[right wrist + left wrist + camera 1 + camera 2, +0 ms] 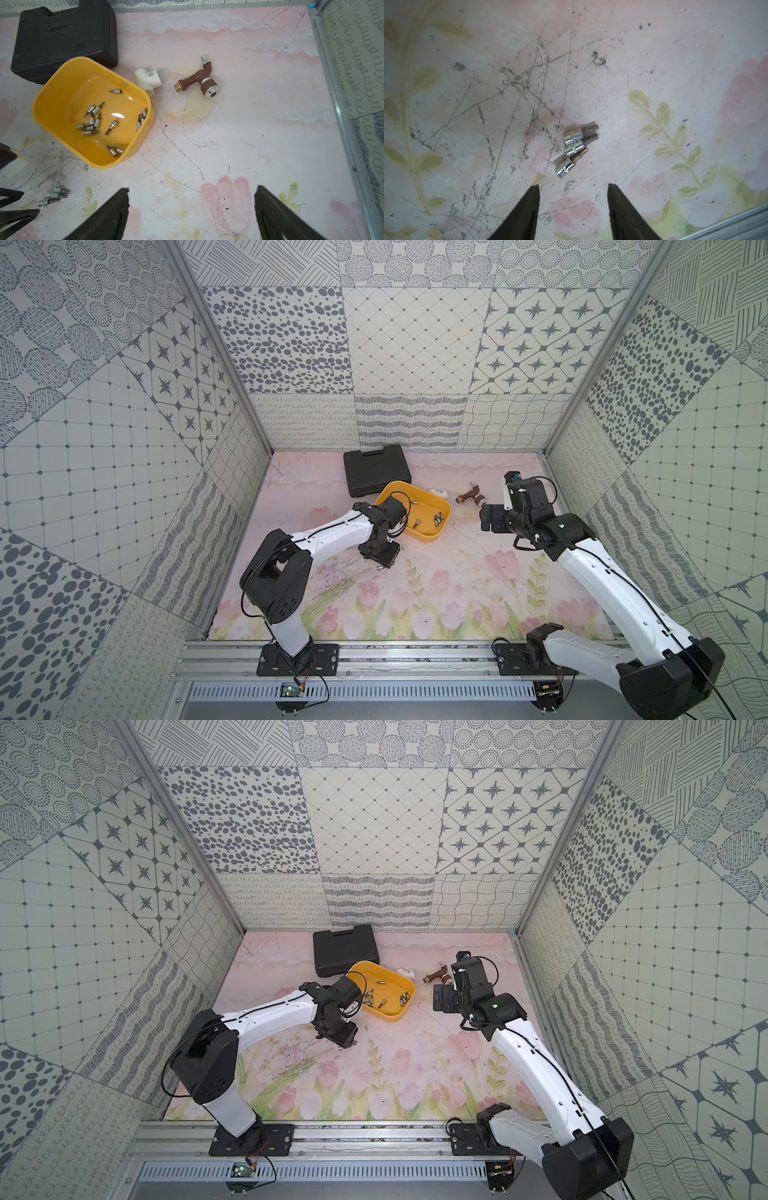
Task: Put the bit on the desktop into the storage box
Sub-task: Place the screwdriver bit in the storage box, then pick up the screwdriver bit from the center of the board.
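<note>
Three small silver bits (576, 145) lie bunched together on the flowered desktop, just beyond my left gripper's fingertips. The right wrist view shows them too, the bits (54, 196) lying apart from the storage box. My left gripper (573, 185) points down over them, open, with nothing between its fingers (529, 207). In both top views the left gripper (384, 560) (345, 1038) hangs just in front of the yellow storage box (399, 489) (374, 969). The storage box (62, 83) holds several bits. My right gripper (191, 188) (490, 519) hovers wide open and empty, right of the box.
A black tool case (376, 468) (62, 37) stands behind the storage box, touching it. A white pipe tee (148, 80) and a brown tap (199, 80) lie to the box's right. Patterned walls enclose three sides, and a metal rail (415, 659) runs along the front edge.
</note>
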Robot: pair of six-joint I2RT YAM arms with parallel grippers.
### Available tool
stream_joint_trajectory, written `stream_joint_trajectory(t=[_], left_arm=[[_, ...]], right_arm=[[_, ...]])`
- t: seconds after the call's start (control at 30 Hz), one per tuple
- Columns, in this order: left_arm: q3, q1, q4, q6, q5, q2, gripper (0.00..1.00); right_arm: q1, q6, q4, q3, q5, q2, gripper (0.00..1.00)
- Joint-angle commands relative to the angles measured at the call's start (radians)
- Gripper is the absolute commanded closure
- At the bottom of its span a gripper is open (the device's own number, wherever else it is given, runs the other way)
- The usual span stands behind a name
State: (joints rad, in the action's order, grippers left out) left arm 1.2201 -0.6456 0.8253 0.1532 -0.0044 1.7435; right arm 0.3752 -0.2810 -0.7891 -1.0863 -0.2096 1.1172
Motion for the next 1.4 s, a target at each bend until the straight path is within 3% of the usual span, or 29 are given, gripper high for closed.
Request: stream_joint_trajectory(t=[0.0, 0.67, 1.37], left_arm=[[0.0, 0.001, 0.002, -0.029, 0.037, 0.033, 0.45], [0.047, -0.032, 0.04, -0.066, -0.026, 0.139, 0.58], [-0.011, -0.05, 0.051, -0.03, -0.037, 0.119, 0.66]], right_arm=[[-0.002, -0.005, 0.017, 0.003, 0.001, -0.003, 0.04], [-0.002, 0.002, 0.017, 0.002, -0.004, 0.0, 0.03], [-0.002, 0.005, 0.016, 0.004, -0.004, 0.006, 0.03]])
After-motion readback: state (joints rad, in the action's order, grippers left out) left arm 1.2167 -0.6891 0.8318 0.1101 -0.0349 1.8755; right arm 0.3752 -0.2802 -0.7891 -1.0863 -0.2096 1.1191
